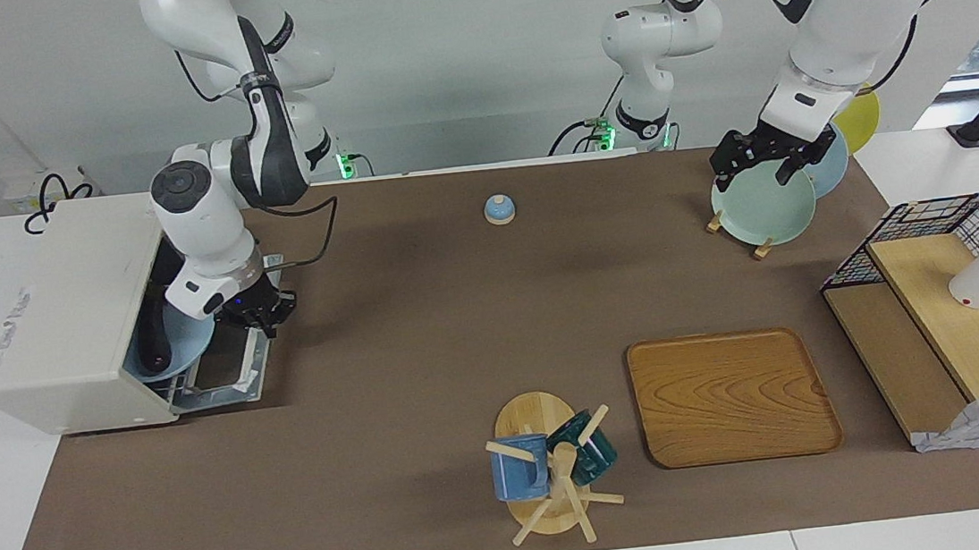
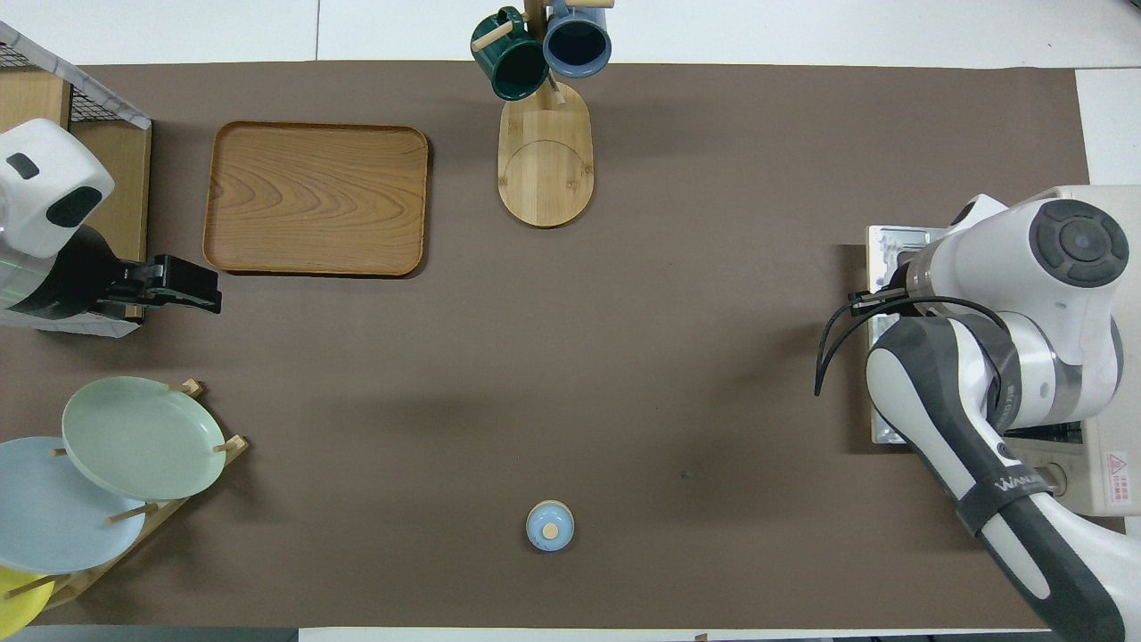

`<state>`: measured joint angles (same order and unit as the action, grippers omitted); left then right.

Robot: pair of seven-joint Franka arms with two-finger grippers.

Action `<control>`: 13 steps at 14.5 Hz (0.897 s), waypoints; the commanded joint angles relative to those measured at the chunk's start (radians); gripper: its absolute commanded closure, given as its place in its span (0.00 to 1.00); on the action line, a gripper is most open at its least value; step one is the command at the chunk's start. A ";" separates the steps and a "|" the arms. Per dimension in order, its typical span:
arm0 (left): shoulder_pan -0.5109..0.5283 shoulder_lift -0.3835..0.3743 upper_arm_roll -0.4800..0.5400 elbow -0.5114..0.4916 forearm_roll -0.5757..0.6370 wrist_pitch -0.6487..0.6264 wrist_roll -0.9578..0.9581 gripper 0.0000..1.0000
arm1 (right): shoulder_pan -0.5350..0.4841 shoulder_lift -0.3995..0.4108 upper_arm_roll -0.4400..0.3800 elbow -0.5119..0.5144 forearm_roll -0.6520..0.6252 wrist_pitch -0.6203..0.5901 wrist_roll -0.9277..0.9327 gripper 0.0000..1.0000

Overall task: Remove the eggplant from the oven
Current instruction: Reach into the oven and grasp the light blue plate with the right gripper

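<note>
1. The boxy cream-white oven point(image 1: 67, 316) stands open at the right arm's end; the glossy dark eggplant point(image 1: 153, 330) lies on a pale blue plate point(image 1: 181, 341) inside.
2. The right gripper point(image 1: 262, 313) hangs over the dropped door; I cannot tell its finger state. It should probably approach low and grip mid-body.
3. The left gripper point(image 1: 757, 161) waits over the green plate point(image 1: 764, 208), fingers open.

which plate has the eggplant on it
The pale blue plate inside the oven carries the eggplant. The green, blue and yellow plates stand bare in the wooden rack.
</note>
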<state>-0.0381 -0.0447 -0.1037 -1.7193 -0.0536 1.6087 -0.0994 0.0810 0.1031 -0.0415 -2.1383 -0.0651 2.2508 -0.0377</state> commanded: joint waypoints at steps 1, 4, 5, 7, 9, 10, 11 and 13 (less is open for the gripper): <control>0.003 -0.009 -0.001 0.003 0.017 -0.012 0.001 0.00 | -0.001 0.007 -0.002 -0.019 0.010 0.030 0.018 1.00; 0.003 -0.009 -0.002 0.004 0.017 -0.012 0.000 0.00 | 0.002 0.013 0.000 -0.002 0.019 0.001 0.019 1.00; 0.003 -0.009 -0.001 0.003 0.017 -0.012 0.001 0.00 | 0.003 0.017 0.000 0.024 0.019 -0.029 0.018 1.00; 0.003 -0.009 -0.002 0.003 0.017 -0.012 0.001 0.00 | 0.002 0.015 0.002 0.102 0.018 -0.162 0.018 0.81; 0.003 -0.009 -0.001 0.004 0.017 -0.012 0.000 0.00 | 0.002 -0.009 0.000 0.124 0.001 -0.210 0.009 0.25; 0.003 -0.009 -0.002 0.003 0.017 -0.012 0.001 0.00 | -0.004 -0.013 -0.001 0.120 -0.002 -0.212 -0.014 0.25; 0.003 -0.009 -0.001 0.004 0.017 -0.012 0.001 0.00 | -0.018 -0.017 -0.003 0.100 -0.002 -0.195 -0.066 0.28; 0.003 -0.009 -0.001 0.003 0.017 -0.012 0.001 0.00 | -0.059 -0.028 -0.002 0.068 -0.002 -0.171 -0.148 0.31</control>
<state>-0.0381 -0.0447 -0.1037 -1.7193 -0.0537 1.6087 -0.0994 0.0658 0.0934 -0.0471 -2.0275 -0.0653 2.0542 -0.1066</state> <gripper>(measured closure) 0.000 0.370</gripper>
